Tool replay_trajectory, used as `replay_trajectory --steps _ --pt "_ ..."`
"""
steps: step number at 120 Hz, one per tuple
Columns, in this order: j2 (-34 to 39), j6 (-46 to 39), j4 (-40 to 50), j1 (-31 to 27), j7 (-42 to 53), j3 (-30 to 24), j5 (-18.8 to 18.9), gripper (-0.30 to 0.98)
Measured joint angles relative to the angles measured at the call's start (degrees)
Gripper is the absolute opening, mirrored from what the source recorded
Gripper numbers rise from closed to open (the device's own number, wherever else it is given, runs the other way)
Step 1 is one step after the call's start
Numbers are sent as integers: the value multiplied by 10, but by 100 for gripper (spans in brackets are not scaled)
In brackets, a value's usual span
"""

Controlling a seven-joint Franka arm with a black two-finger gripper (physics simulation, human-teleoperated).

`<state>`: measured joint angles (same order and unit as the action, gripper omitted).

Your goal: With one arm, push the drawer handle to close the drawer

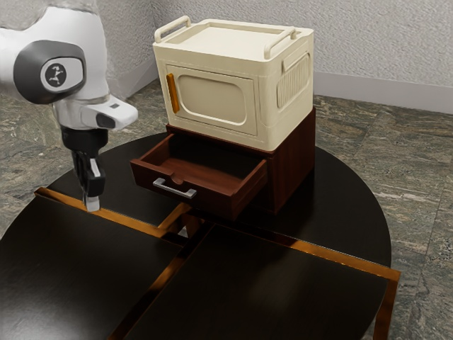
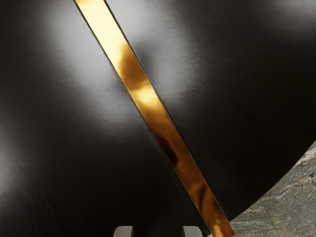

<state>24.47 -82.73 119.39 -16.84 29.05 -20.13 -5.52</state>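
Note:
My gripper (image 1: 93, 202) points down over the table at the exterior view's left, with air between it and the drawer. In the wrist view the tips of my gripper (image 2: 158, 231) stand apart with nothing between them, so it is open. The dark red-brown drawer (image 1: 219, 195) is pulled well out of its wooden cabinet (image 1: 292, 166), and its inside shows. A silver bar handle (image 1: 174, 188) is fixed on the drawer's front panel. Nothing touches the handle.
A cream box (image 1: 219, 99) with an orange door handle (image 1: 173, 93) stands on top of the cabinet. The round black table (image 1: 276, 290) has golden strips (image 2: 165, 131) across it. Beyond its curved edge lies a stone floor (image 2: 284, 197).

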Motion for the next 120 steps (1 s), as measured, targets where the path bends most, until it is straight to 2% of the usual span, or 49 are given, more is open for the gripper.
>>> replay_trajectory --steps 20,39,48,70,96,120 --pt "-73 -121 69 6 -8 -13 -4 -4" --pt "-182 -226 50 3 -32 -20 -7 -8" --pt "-222 -261 22 2 -55 -21 9 -8" --pt "-240 -308 11 -1 -109 -15 30 -9" --pt "-257 -329 4 -10 -154 -6 36 -10" --pt "-280 -335 -23 -53 -179 -3 39 -10"
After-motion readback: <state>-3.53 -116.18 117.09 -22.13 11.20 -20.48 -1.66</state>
